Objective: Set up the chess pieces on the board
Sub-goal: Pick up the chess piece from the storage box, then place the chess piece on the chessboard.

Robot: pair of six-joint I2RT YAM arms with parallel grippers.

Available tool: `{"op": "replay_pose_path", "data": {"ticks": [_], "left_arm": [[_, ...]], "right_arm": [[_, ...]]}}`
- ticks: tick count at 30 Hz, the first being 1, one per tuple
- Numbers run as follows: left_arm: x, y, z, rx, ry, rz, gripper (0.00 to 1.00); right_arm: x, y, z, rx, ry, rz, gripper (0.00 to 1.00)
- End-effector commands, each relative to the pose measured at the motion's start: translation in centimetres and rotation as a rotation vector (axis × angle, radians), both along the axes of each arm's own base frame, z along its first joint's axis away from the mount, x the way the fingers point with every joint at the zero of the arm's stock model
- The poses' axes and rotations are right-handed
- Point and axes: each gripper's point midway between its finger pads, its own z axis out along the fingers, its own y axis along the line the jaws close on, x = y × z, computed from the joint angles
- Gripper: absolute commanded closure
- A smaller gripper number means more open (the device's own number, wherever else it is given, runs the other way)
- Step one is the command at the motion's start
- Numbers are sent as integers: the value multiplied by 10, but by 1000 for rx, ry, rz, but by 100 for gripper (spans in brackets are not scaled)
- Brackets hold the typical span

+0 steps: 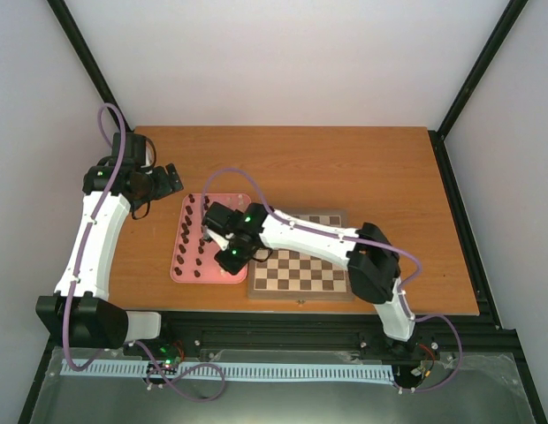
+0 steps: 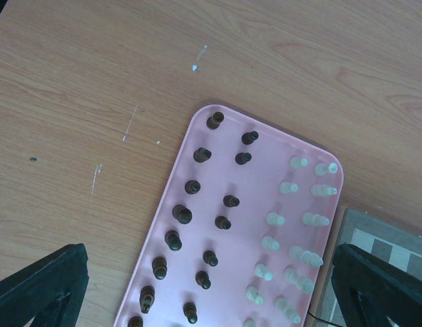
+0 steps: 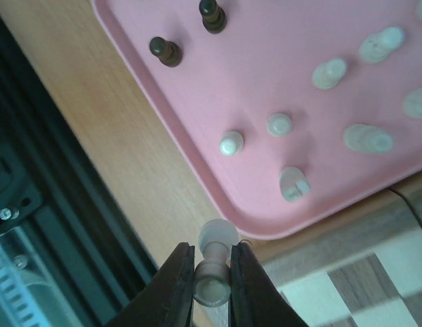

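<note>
Cream, round-headed chess piece (image 3: 215,262) pinched by right end effector (image 3: 212,278).

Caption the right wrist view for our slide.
Right pincer shut on a cream chess piece above the pink tray, near the board.

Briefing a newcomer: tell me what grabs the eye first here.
The pink tray left of the board stands out, with dark brown chess pieces in rows on its left side and cream-white ones nearer the board. The right arm's jaws pinch one cream-white piece above the tray near its corner, beside the board.
</note>
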Motion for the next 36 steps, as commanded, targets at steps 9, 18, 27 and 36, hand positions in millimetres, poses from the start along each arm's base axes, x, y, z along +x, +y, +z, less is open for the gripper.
{"op": "replay_pose_path", "data": {"ticks": [9, 18, 27, 36], "left_arm": [[9, -2, 0, 9, -8, -25, 0], [16, -5, -5, -6, 6, -34, 0], [17, -4, -10, -2, 22, -33, 0], [20, -4, -14, -1, 33, -33, 0]], "right_arm": [[6, -120, 36, -68, -43, -305, 97], [18, -229, 3, -137, 12, -684, 97], [-1, -267, -24, -187, 112, -823, 97], [-13, -281, -22, -213, 148, -860, 97]]}}
